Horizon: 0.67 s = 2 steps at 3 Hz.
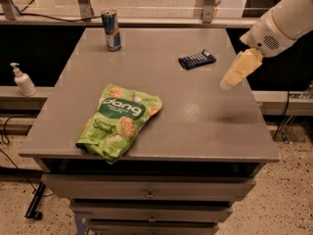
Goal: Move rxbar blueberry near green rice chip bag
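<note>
- Camera view: I see the grey tabletop (205, 126) from above its front edge, with drawers (149, 189) stacked beneath it.
- The rxbar blueberry (196, 59) lies flat on the far right part of the tabletop, angled slightly, with nothing touching it.
- The green rice chip bag (120, 120) lies flat near the front left, its lower corner reaching the front edge. It is well apart from the bar.
- The gripper (229, 81) hangs over the right side of the tabletop, pointing down and to the left, on the end of the white arm (283, 21) coming in from the upper right corner.
- The gripper is near the bar, to its right and a little nearer the front, and holds nothing. I cannot tell whether its jaws are apart or together.
- A blue-and-silver can (111, 30) stands upright at the far left of the tabletop.
- A white pump bottle (22, 80) stands on a ledge off to the left.
</note>
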{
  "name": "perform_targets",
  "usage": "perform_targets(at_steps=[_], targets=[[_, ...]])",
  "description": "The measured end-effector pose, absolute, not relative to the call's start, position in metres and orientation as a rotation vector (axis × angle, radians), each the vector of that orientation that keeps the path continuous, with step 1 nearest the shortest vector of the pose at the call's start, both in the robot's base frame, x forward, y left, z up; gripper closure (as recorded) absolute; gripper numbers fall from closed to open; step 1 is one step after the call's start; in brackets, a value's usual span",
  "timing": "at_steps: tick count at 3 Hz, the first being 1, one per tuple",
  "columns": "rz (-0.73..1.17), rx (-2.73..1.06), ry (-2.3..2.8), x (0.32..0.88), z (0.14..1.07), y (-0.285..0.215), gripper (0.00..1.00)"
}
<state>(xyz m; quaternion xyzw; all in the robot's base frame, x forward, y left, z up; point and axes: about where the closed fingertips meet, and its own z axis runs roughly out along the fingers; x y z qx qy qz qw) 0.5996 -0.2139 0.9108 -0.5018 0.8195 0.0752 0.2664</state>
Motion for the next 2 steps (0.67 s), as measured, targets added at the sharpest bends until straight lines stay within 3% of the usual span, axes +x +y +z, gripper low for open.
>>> perform_targets(at_steps=[2], targets=[[0.294,-1.245,2.202,0.6428,0.8794,-0.2029,0.0]])
